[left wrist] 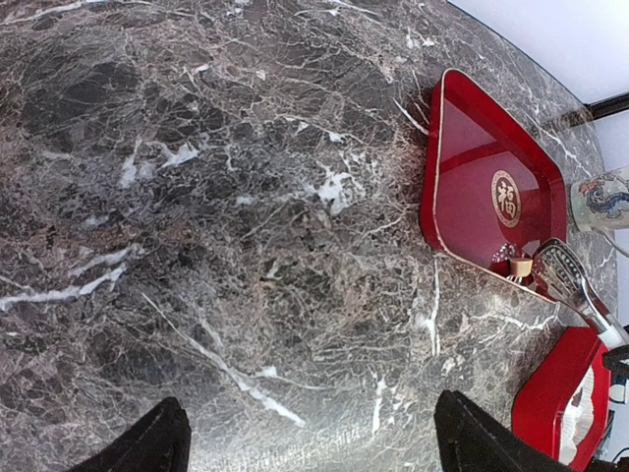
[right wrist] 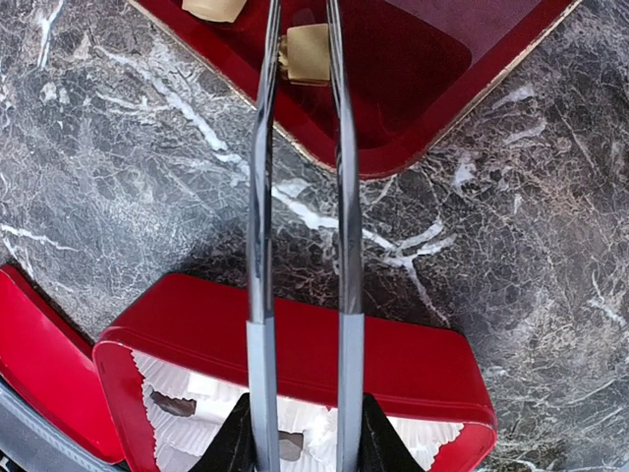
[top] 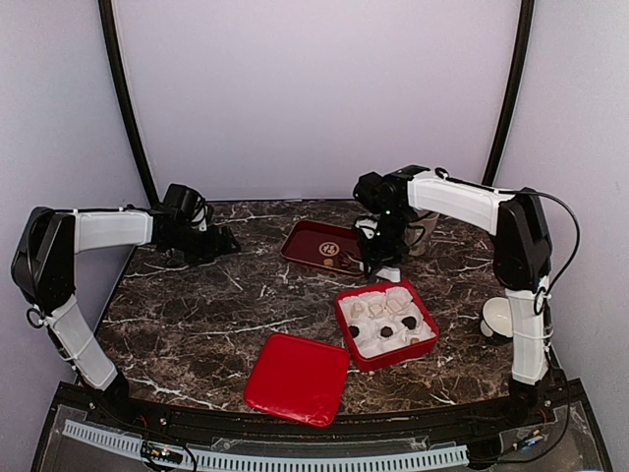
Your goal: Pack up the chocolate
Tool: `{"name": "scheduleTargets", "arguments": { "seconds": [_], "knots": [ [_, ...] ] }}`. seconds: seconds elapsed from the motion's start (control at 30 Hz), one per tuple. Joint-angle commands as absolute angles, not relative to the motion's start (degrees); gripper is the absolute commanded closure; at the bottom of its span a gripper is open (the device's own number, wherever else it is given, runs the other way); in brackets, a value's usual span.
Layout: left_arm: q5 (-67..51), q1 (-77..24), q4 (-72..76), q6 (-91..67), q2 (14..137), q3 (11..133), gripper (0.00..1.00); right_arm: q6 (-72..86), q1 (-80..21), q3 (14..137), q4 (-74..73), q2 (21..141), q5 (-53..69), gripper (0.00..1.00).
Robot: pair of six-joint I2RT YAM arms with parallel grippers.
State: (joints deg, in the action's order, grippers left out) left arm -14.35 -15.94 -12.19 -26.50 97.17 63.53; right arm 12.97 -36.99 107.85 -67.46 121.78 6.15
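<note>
From my station, the right tool (right wrist: pixel 302 25) reaches with its long metal tines over the wall of the square red box (right wrist: pixel 295 344) and into the dark red lacquered tray (right wrist: pixel 413 59). A tan chocolate lump (right wrist: pixel 307 54) sits between the tine ends on the tray floor. I cannot tell whether they pinch it or merely flank it. A second tan lump (right wrist: pixel 214 8) lies just beside it. Inside the box, white crinkled paper cups (top: pixel 378 305) hold dark brown chocolate pieces (top: pixel 387 332). The flat red lid (top: pixel 298 379) lies on the dark marble bench (top: pixel 197 315) near the box. My left tool (left wrist: pixel 314 442) hangs released over bare marble, fingers wide apart, to the left of the tray.
</note>
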Motion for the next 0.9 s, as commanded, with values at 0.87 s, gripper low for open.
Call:
{"name": "scheduleTargets", "arguments": {
  "seconds": [0.87],
  "knots": [
    [-18.14, -15.56, -10.87, -25.19, 92.81, 59.26, 0.12, 16.62, -36.12, 83.5, -76.8, 86.17, 10.65, 0.83]
  ]
}}
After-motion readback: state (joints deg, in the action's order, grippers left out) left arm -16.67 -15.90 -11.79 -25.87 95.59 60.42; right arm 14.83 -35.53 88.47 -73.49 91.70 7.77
